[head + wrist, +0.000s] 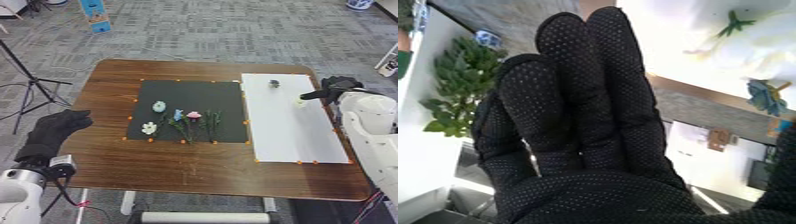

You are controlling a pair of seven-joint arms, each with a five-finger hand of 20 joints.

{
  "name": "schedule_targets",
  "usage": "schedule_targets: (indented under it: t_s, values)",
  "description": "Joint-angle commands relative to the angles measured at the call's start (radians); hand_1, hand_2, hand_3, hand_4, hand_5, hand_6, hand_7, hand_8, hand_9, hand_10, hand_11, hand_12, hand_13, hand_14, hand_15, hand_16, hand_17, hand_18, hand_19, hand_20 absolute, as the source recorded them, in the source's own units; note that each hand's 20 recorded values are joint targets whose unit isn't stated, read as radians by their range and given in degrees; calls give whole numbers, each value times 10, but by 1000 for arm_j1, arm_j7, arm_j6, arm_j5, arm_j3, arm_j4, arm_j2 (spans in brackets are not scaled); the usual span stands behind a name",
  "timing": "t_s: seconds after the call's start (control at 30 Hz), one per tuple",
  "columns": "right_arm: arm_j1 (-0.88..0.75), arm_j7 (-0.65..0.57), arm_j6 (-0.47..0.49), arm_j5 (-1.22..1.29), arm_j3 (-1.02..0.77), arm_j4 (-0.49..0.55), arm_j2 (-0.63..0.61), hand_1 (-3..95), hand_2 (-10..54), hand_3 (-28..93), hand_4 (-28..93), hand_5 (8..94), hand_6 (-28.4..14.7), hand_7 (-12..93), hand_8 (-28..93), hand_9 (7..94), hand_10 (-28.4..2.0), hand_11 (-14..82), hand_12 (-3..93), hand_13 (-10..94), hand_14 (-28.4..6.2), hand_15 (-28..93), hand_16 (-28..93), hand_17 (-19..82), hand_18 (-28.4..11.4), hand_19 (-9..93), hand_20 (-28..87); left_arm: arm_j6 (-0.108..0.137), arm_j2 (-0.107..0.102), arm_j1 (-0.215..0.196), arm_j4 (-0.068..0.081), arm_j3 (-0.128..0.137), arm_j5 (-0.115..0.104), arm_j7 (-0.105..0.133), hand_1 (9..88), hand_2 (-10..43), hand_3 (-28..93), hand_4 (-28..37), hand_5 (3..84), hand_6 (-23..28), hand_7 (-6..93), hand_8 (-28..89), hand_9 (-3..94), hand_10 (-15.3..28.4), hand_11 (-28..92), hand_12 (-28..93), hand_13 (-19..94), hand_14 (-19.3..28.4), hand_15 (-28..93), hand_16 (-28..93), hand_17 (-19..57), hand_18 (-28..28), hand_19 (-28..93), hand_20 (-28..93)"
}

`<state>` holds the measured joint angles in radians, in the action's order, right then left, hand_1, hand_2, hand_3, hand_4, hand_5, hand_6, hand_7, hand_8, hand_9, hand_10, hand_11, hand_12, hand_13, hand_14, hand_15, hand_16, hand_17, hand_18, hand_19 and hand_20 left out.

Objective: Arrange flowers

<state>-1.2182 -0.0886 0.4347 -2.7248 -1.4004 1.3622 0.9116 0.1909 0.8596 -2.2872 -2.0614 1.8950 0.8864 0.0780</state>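
two black fabric-gloved hands are seen at the brown wooden table. in the head view, the right hand is held at the table's right edge, thumb pointed in over the white rectangular sheet. in the right wrist view, fingers of the right hand are straight and set close together; hand is open, nothing gripped. left hand is held by the table's left edge, fingers loosely extended, nothing gripped.

on the white sheet: a pale white-yellow flower is placed near the right thumb, and a small dark blue-grey flower is placed farther from the robot.

on the black rectangular mat, left of the sheet: a pale blue-white rounded flower head is laid farthest from the robot, a white open-petalled flower nearer. to their right, a light blue flower and a pink flower are laid side by side, then thin green stems. mat and sheet are edged with small orange markers.

on the floor beyond, a blue upright printed board is seen; its print is too small to be read.
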Motion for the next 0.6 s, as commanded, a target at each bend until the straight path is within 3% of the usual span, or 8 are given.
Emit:
schedule_targets:
  t_s: [0.03, 0.27, 0.43, 0.6]
  values:
    - [74, -55, 45, -21, 20, -56, 75, 51, 37, 567, -187, 810, -29, 232, -45, 830, -175, 291, 286, 667, -199, 618, 397, 262, -284, 721, 680, 0, 10, 8, -6, -11, 2, 1, 248, 87, 707, -279, 551, 32, 183, -69, 540, 131, 251, 186, 415, 163, 254, 39, 63, 125, 93, 207]
    - [74, -38, 110, -112, 25, -95, 115, 75, 37, 570, -179, 808, -29, 231, -44, 830, -175, 290, 288, 668, -198, 618, 399, 263, -284, 723, 678, 0, 12, 9, -8, -13, 2, 2, 247, 88, 707, -277, 551, 33, 182, -68, 541, 132, 252, 186, 413, 164, 254, 40, 62, 125, 94, 207]
    - [67, -49, 119, -119, 11, -117, 134, 82, 34, 569, -177, 808, -28, 231, -44, 830, -174, 290, 288, 668, -197, 618, 399, 263, -284, 724, 676, 2, 21, -4, -12, -4, 1, 3, 248, 88, 707, -276, 552, 33, 184, -69, 540, 131, 252, 187, 413, 164, 254, 40, 62, 125, 94, 206]
    - [69, -77, 120, -78, -9, -141, 154, 105, 44, 559, -176, 810, -28, 232, -44, 833, -173, 290, 286, 668, -198, 618, 399, 264, -284, 726, 673, -1, 24, 1, -11, -14, 3, 5, 249, 88, 706, -276, 552, 33, 183, -69, 540, 131, 253, 187, 413, 164, 254, 40, 62, 125, 94, 206]
